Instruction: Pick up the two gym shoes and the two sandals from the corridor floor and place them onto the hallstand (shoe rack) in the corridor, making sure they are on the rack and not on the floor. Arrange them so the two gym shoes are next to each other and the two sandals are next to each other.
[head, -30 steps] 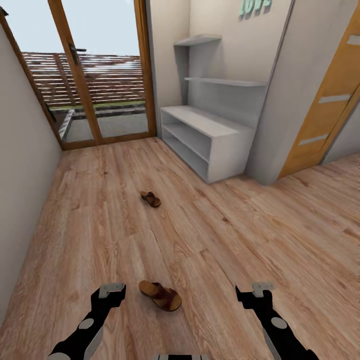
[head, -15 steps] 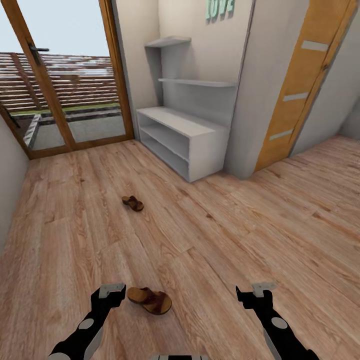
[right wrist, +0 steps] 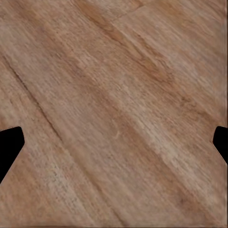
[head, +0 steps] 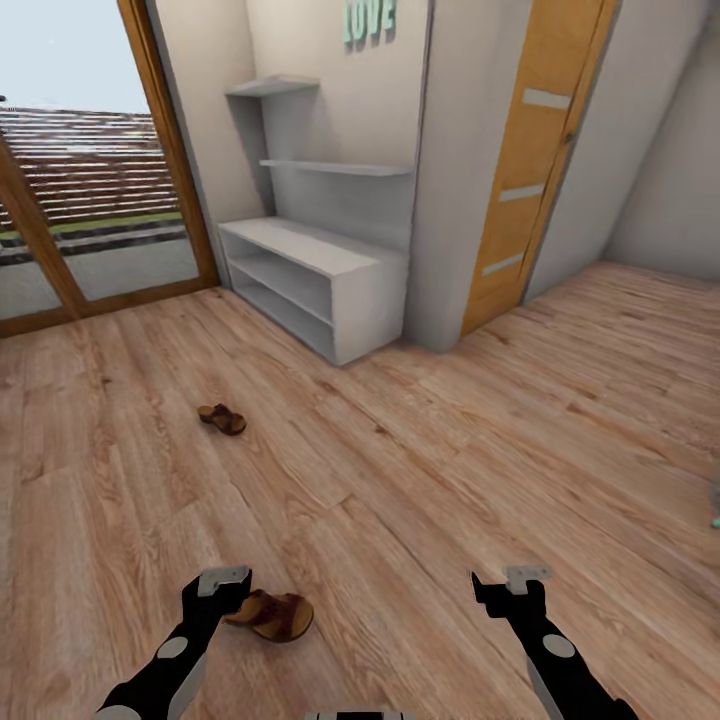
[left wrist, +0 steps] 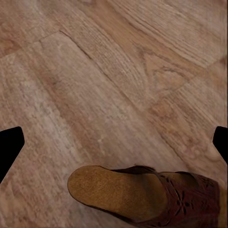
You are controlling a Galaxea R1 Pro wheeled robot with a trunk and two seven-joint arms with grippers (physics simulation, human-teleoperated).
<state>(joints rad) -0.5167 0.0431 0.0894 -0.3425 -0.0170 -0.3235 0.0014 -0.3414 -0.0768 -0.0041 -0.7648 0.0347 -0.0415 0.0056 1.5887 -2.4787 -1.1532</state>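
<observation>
Your left hand hangs open and empty, just left of the near sandal; your right hand is open too, over bare corridor floor. Drop too fast and a finger may nudge that flat sandal aside, since it offers little height to pinch. In the left wrist view it shows a tan footbed and a dark-brown perforated strap. The far sandal lies well apart, left of centre, short of the hallstand against the far wall; I can't pick out any gym shoes
</observation>
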